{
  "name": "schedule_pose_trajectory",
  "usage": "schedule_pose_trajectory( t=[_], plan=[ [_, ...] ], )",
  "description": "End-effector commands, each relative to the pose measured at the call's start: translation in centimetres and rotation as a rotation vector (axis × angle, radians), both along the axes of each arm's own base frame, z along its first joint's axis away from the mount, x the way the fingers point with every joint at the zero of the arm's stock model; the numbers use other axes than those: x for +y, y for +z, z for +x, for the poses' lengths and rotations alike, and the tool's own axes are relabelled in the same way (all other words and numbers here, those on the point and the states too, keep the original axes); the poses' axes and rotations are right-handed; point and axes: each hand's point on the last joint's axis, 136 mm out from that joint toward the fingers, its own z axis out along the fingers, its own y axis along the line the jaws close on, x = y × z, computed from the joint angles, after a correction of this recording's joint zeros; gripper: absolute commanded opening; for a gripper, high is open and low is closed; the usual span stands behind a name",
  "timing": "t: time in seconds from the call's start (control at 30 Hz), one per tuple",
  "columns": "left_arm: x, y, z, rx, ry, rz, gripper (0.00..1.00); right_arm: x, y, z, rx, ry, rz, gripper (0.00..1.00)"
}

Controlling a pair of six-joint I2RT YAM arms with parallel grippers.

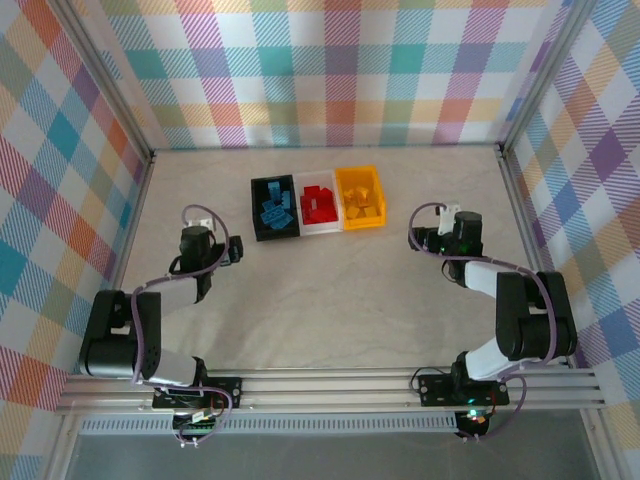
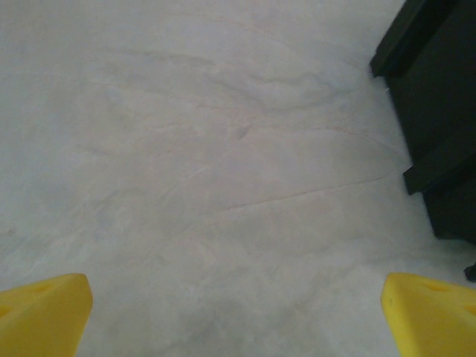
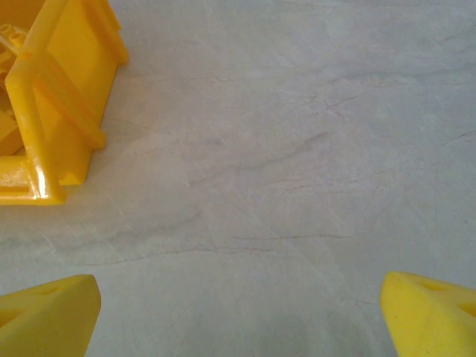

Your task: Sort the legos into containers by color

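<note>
Three containers stand in a row at the middle back of the table. The black bin (image 1: 257,212) holds blue legos (image 1: 275,207), the white bin (image 1: 320,229) holds red legos (image 1: 317,202), and the yellow-orange bin (image 1: 381,196) holds yellow-orange legos (image 1: 360,201). My left gripper (image 1: 196,214) hovers left of the black bin (image 2: 439,111), open and empty (image 2: 238,320), its yellow fingertips (image 2: 41,312) far apart. My right gripper (image 1: 450,215) is right of the yellow-orange bin (image 3: 63,111), open with nothing between its fingertips (image 3: 435,312).
Bare grey marbled tabletop (image 1: 330,290) lies between the arms and the bins. Checked cloth walls (image 1: 60,200) on a metal frame close in the left, right and back sides.
</note>
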Motion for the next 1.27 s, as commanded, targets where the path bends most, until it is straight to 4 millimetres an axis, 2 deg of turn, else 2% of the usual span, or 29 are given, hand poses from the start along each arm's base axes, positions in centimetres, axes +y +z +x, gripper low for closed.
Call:
schedule_pose_trajectory(
  t=[0.0,0.2,0.27,0.33,0.47,1.23],
  plan=[
    [-1.4,2.8,1.9,-0.163,-0.104,-0.005,1.00,-0.1,1.2,0.7,-0.072,0.004,0.020,0.96],
    [-3.1,1.1,1.0,-0.228,-0.211,-0.009,1.00,-0.4,1.7,0.1,-0.144,-0.011,0.022,0.97],
    [-2.7,0.9,1.8,-0.188,-0.187,-0.008,1.00,-0.4,1.5,-0.5,-0.196,-0.014,0.018,0.96],
    [-1.2,0.5,1.9,-0.170,-0.097,-0.008,1.00,-0.8,1.2,-0.5,-0.205,-0.037,0.016,0.96],
    [-1.3,0.6,1.9,-0.174,-0.093,0.006,1.00,-0.8,1.0,-0.4,-0.195,-0.039,0.022,1.00],
    [-1.3,0.6,2.0,-0.171,-0.090,0.014,1.00,-0.9,1.2,-0.4,-0.196,-0.038,0.026,1.00]
  ],
)
